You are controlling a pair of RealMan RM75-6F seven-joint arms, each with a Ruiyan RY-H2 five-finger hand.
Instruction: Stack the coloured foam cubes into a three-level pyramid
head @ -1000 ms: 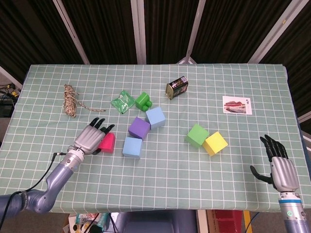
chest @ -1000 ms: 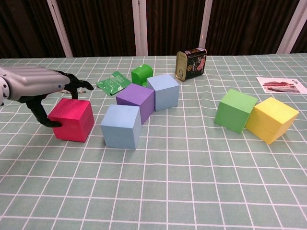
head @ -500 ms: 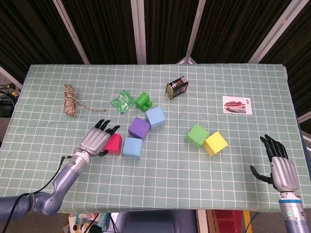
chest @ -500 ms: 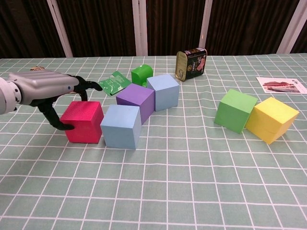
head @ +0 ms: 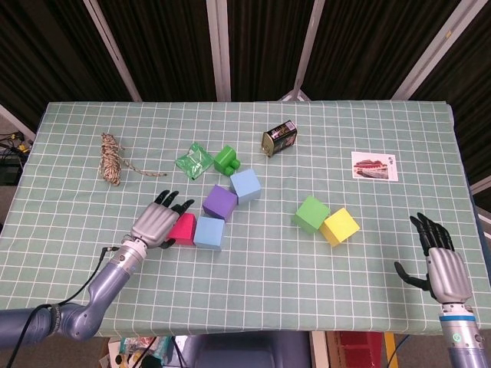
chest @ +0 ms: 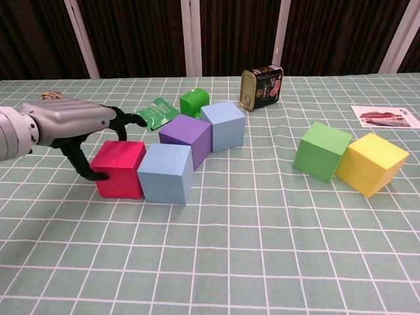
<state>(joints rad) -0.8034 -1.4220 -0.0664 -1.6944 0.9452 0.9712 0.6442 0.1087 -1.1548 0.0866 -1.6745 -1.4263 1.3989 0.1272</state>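
My left hand (head: 157, 224) (chest: 69, 123) is partly open, pressing against the left side of the red cube (head: 182, 228) (chest: 119, 169). The red cube stands on the cloth, touching the left side of a light blue cube (head: 209, 233) (chest: 165, 173). Behind them are a purple cube (head: 220, 202) (chest: 186, 138) and a second light blue cube (head: 245, 185) (chest: 224, 125). To the right, a green cube (head: 311, 213) (chest: 321, 151) and a yellow cube (head: 340, 226) (chest: 371, 163) sit side by side. My right hand (head: 441, 264) is open at the front right edge, holding nothing.
A tin can (head: 279, 139) (chest: 262, 85) lies at the back centre. A green packet (head: 193, 161) and a small green object (head: 226, 159) lie behind the cubes. A rope coil (head: 113, 157) is at the back left, a photo card (head: 374, 165) at the right.
My left hand has slid the red cube to the right until it meets the front light blue cube. The right hand and the other cubes have stayed where they were.
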